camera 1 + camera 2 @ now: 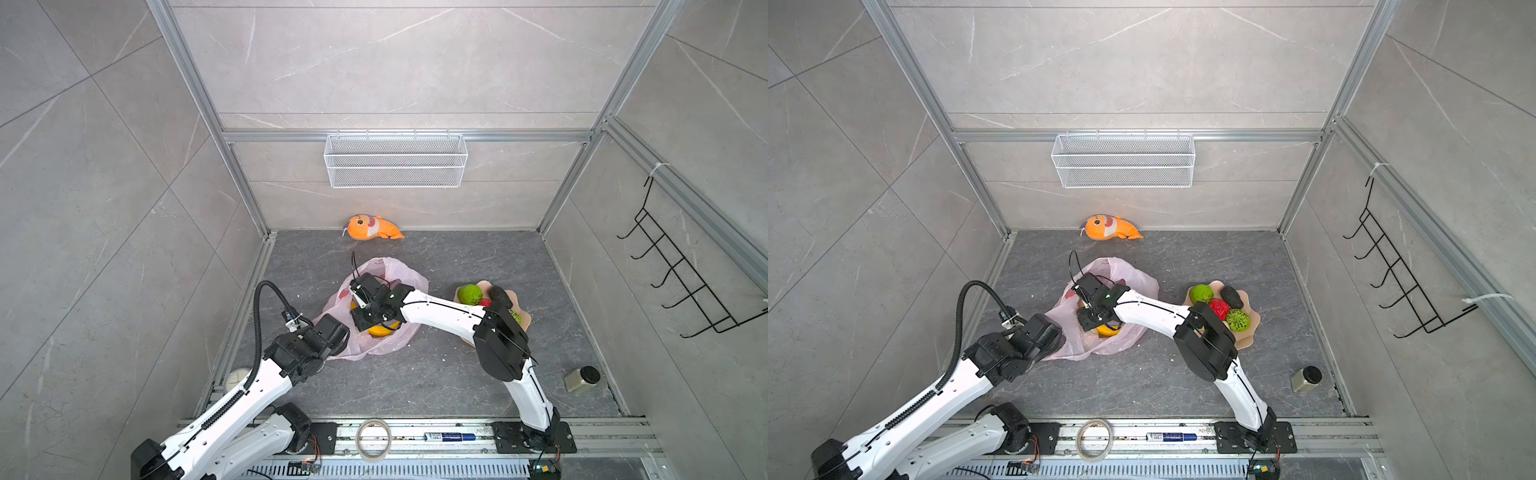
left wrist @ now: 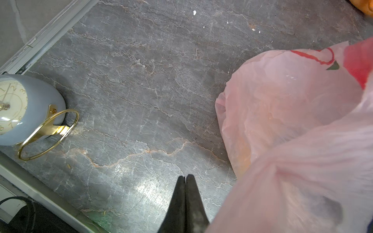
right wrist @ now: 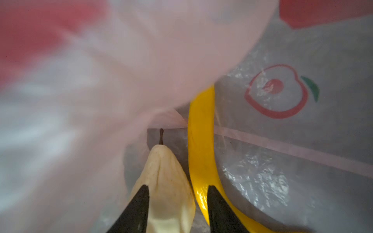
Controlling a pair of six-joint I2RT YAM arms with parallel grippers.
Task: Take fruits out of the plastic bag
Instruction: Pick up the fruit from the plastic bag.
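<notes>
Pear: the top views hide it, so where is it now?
In the right wrist view, the beige pear lies inside the plastic bag, between the right hand's open fingers, with the yellow banana alongside.

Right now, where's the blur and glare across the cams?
Right wrist view: the near fold of the plastic bag is smeared out of focus, while the pear and banana are sharp, the banana with a glossy highlight. Left wrist view: a glare patch on the tabletop, and the bag close to the lens is soft. Both top views: evenly lit and sharp.
</notes>
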